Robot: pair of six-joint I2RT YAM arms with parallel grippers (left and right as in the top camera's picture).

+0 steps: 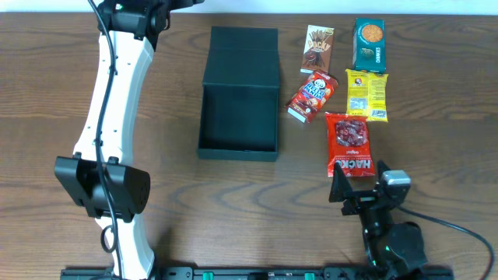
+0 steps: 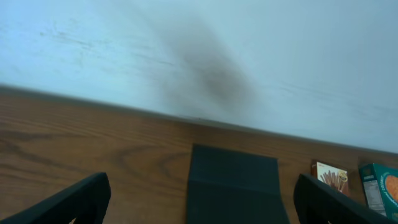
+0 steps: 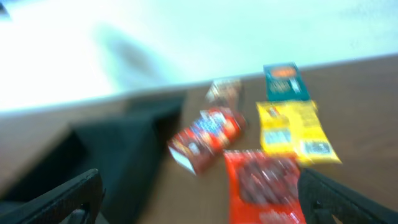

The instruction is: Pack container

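Observation:
The container (image 1: 238, 117) is a dark open box at the table's middle, its flap lid (image 1: 243, 50) lying flat behind it. To its right lie a brown stick-snack box (image 1: 317, 48), a teal box (image 1: 369, 45), a yellow packet (image 1: 366, 95), a small red box (image 1: 312, 96) and a red packet (image 1: 348, 144). My right gripper (image 3: 199, 186) is open and empty, just in front of the red packet (image 3: 264, 186); this view is blurred. My left gripper (image 2: 202, 182) is open and empty, high at the back left, looking at the lid (image 2: 233, 193).
The left arm (image 1: 117, 93) stretches along the table's left side from front to back. The right arm's wrist (image 1: 373, 198) sits at the front right. A white wall (image 2: 199, 56) rises behind the table's back edge.

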